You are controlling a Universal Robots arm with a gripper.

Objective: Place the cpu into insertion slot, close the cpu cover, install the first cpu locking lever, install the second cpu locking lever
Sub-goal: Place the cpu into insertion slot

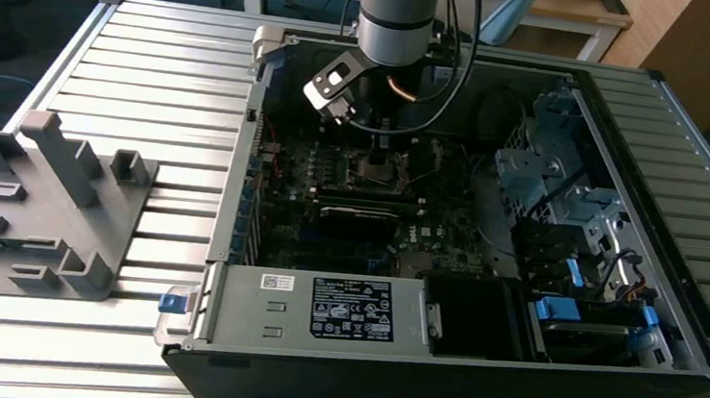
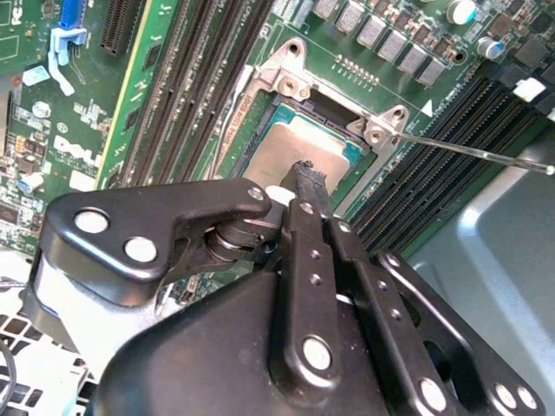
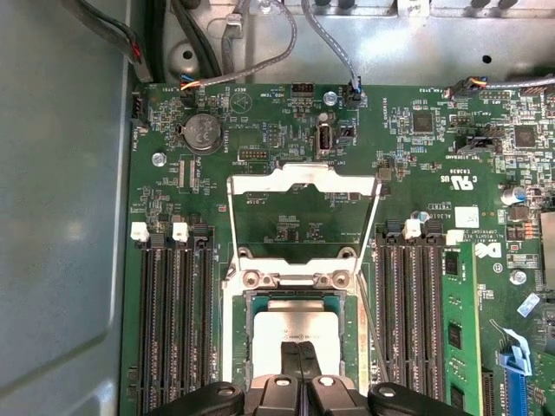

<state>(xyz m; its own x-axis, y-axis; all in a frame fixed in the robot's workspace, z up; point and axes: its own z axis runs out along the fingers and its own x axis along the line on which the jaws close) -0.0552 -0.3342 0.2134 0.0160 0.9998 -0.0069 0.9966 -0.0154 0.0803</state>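
The cpu (image 3: 290, 329) lies flat inside the insertion slot (image 3: 232, 347) of the green motherboard, its grey metal top facing up. My gripper (image 3: 299, 348) is shut, its two thin black fingers pressed together with their tips right over the cpu's top (image 2: 299, 143). In the second wrist view the gripper (image 2: 310, 173) seems to touch the chip near its edge. The cpu cover (image 3: 303, 179) is swung open and stands tilted up off the board beyond the slot. A thin locking lever (image 2: 473, 149) stands free beside the slot. In the exterior view the gripper (image 1: 379, 145) hangs over the slot (image 1: 377, 169).
The motherboard sits deep in an open computer case (image 1: 241, 179) on a slatted grey table. Black memory slots (image 3: 173, 321) flank the socket on both sides. Cables (image 3: 329, 43) run along the case wall. A grey plastic fixture (image 1: 45, 211) stands at the exterior view's left.
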